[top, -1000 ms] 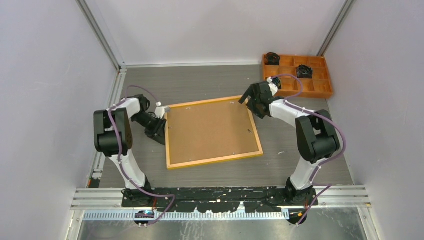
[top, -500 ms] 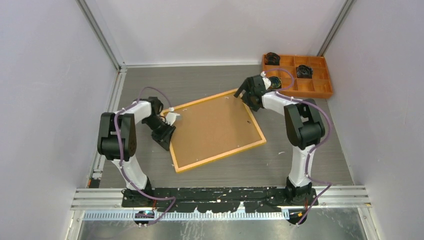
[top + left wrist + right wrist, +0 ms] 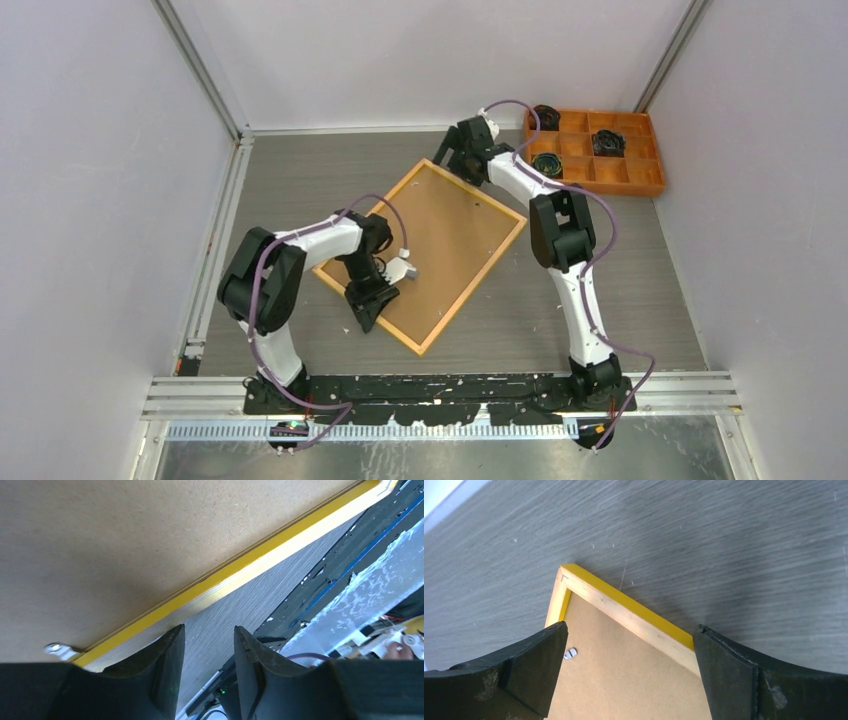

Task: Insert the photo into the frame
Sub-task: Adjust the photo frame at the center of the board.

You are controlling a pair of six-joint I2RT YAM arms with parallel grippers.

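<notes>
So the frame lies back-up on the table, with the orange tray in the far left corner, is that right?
Not quite: the top external view shows the orange tray in the far right corner. The frame does lie back-up on the table.

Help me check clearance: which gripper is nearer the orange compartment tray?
Right. The right gripper sits at the far corner of the frame, just left of the orange tray; the left gripper is at the frame's near edge, much farther away.

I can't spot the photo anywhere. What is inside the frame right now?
Only a brown backing board shows, filling the frame, which lies back up on the table. Anything beneath that board is covered.
</notes>
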